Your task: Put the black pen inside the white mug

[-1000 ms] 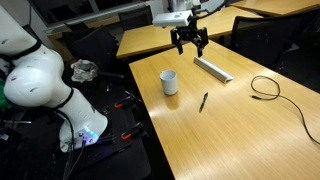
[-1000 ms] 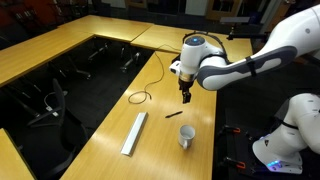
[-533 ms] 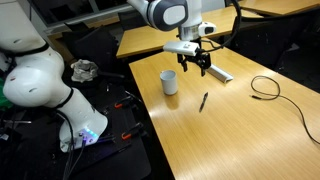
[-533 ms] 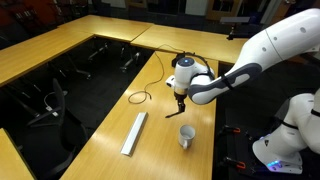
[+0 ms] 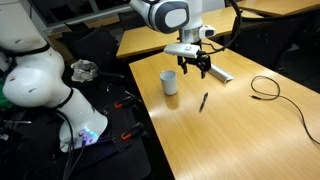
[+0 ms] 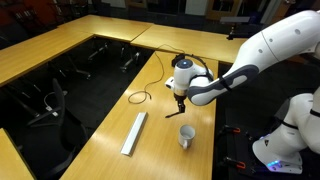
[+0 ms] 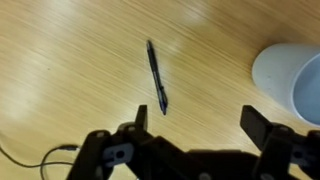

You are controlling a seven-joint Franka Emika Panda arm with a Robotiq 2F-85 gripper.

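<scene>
The black pen [image 5: 203, 101] lies flat on the wooden table, in both exterior views [image 6: 174, 114] and in the wrist view [image 7: 156, 76]. The white mug [image 5: 169, 82] stands upright near it, also seen in an exterior view [image 6: 186, 137] and at the right edge of the wrist view [image 7: 291, 80]. My gripper [image 5: 193, 69] [image 6: 180, 103] hangs open and empty above the table, between mug and grey bar, a little above and short of the pen. In the wrist view the gripper [image 7: 197, 122] shows its jaws wide apart with bare table between them.
A long grey bar [image 5: 213, 68] lies on the table beyond the gripper, also in an exterior view [image 6: 134, 132]. A looped black cable [image 5: 266, 88] lies further along the table [image 6: 140, 96]. The table edge [image 5: 150, 120] drops to a dark floor with the robot base.
Over the last second the gripper came down and moved toward the mug and pen. In the last half second it has hardly moved. Pen and mug stayed put.
</scene>
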